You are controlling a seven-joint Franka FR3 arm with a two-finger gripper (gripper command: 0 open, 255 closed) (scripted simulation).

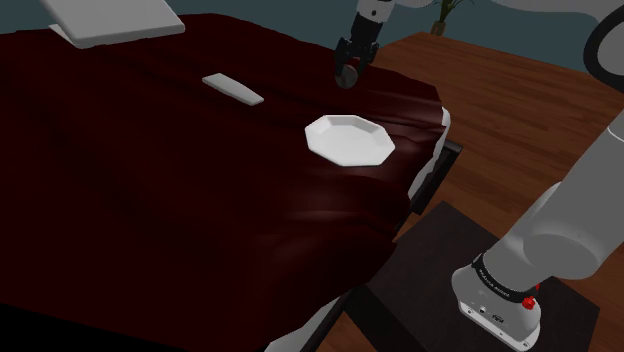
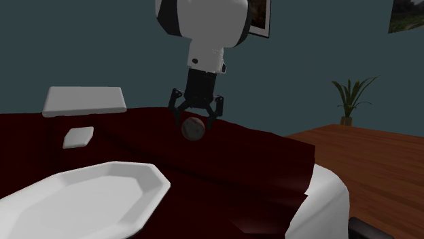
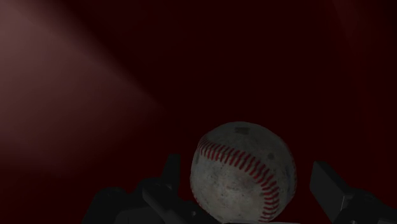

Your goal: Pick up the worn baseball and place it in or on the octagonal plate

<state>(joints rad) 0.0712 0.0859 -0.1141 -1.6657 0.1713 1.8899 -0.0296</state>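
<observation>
Tool [image 2: 197, 117] hangs fingers-down over the dark red bed [image 1: 150, 180], jaws spread wide. Worn baseball [image 3: 245, 172], grey-white with red stitching, sits between the fingertips [image 3: 331, 184]. The wrist view shows a gap on each side, so nothing is gripped. White octagonal plate [image 1: 348, 140] lies on the bedspread, well apart from the tool, on its stand side. Small flat white slab [image 1: 232, 88] lies beyond.
</observation>
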